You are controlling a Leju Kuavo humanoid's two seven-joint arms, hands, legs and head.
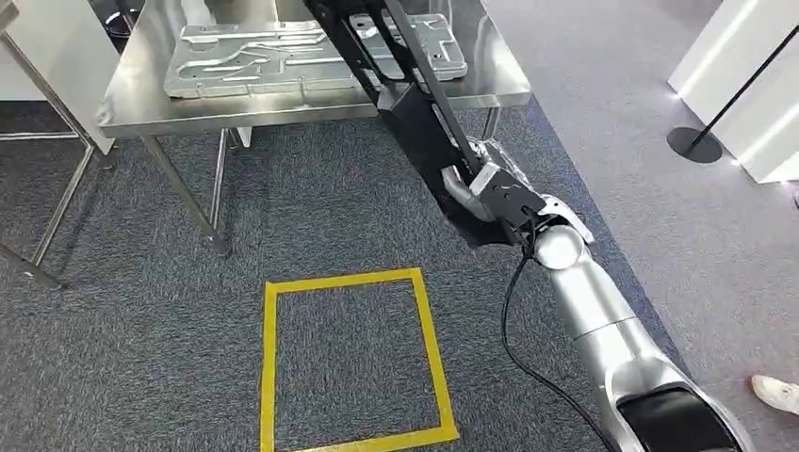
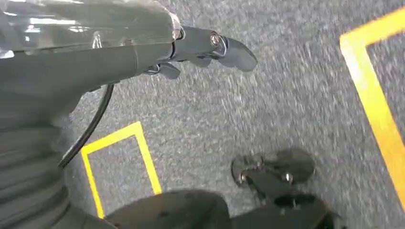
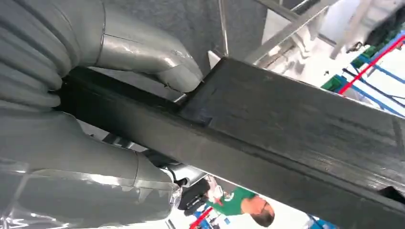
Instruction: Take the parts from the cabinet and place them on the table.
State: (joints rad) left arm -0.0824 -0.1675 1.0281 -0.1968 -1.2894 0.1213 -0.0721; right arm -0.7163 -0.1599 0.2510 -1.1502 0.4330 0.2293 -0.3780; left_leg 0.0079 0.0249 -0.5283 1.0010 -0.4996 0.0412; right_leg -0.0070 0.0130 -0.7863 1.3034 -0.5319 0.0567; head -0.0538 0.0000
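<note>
Currently the right robot hand [image 1: 497,195] is clamped on the near end of a long black frame-like part with flat plates and slender bars [image 1: 415,104], thumb on one face and fingers on the other, as the right wrist view shows at close range [image 3: 143,67]. The part slants up and away from the hand, its far end already over the brushed stainless-steel tabletop [image 1: 141,104]; whether that end touches the surface cannot be told. A grey cast metal plate with raised curved ribs [image 1: 283,58] lies on the same tabletop, partly under the black part's far end. The left robot hand [image 2: 205,47] hangs at the robot's side above the grey carpet [image 1: 141,330], holding nothing, its fingers loosely extended. A square of yellow tape [image 1: 353,363] marks the carpet in front of the robot; a person's white shoe [image 1: 777,391] shows at the right edge. Judged from this layout, the step in hand is setting the carried part down. To do it well, the grasp should stay firm while the arm advances, since the long lever of the part would twist in a loosened grip. The far end should clear the ribbed plate and land on bare steel. Release is best only once the part rests on the surface along its length, not overhanging the near edge.
</note>
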